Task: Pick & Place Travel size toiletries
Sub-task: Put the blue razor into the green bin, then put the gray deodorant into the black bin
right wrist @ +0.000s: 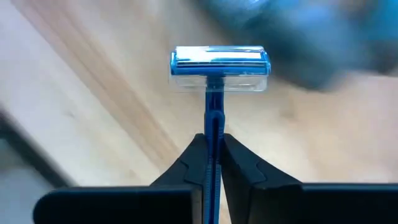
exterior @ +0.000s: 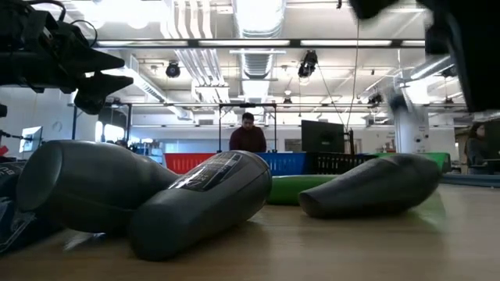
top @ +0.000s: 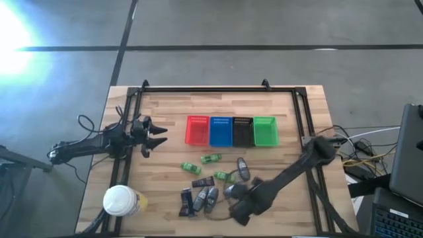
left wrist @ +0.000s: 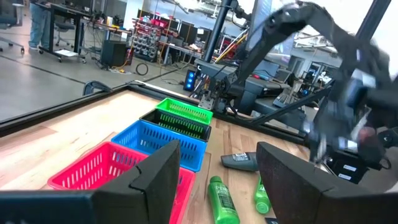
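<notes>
Pinched between the right gripper's [right wrist: 213, 155] dark fingers [right wrist: 186, 165], a blue razor [right wrist: 217, 68] fills the right wrist view, its thin handle clamped low so that the clear-capped head stands out ahead of the fingertips, over bare wood. That grip near the handle's end looks chosen to keep the head free, so the razor can be lowered head-first into a basket and let go cleanly. In the high view the right gripper [top: 241, 210] sits at the near edge of the table [top: 297, 109], just beside the loose cluster of travel size toiletries [top: 205, 188]: green tubes [top: 211, 159], grey oval bottles [top: 242, 168] and dark sachets [top: 188, 201] lie scattered on their sides between the gripper and the baskets, not yet sorted. Farther back stand four slotted baskets in a touching row, red basket [top: 196, 130], blue basket [top: 219, 131], black basket [top: 242, 131] and green basket [top: 264, 131] (a row that seems meant as the sorting target, though which takes the razor I cannot tell). A white-lidded jar [top: 120, 200] stands at the near left corner, well apart from the work. The left gripper [top: 153, 135] waits at the table's left side, near the red basket, its fingers [left wrist: 158, 177] about half open and holding nothing, aimed along the basket row. Beyond the table a person [exterior: 248, 134] shows in the low view.
</notes>
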